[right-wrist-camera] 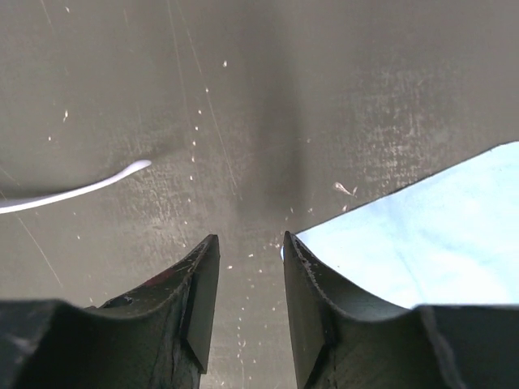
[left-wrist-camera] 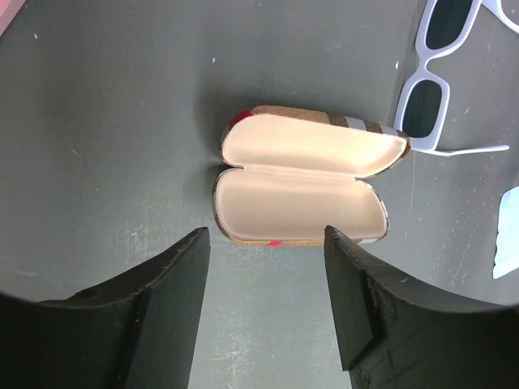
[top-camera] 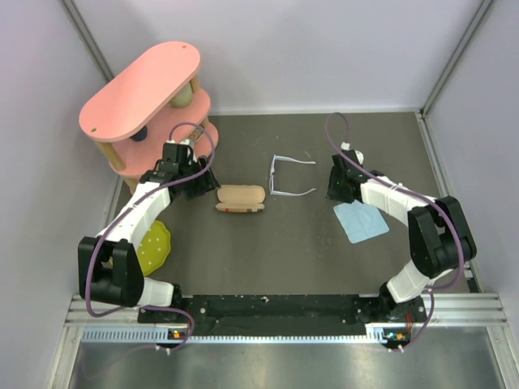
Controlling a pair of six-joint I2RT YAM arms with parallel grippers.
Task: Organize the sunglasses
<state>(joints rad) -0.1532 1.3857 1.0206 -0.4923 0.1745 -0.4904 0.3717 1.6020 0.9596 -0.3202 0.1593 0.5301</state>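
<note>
The white sunglasses lie unfolded on the dark table, temple arms pointing right; they also show in the left wrist view, and one temple tip shows in the right wrist view. The plaid case lies open just left of them, its cream lining up. My left gripper is open and empty, just left of the case. My right gripper is open and empty, right of the sunglasses' temple tips.
A light blue cloth lies flat by my right arm, also in the right wrist view. A pink two-tier stand stands at the back left. A yellow plate lies under my left arm.
</note>
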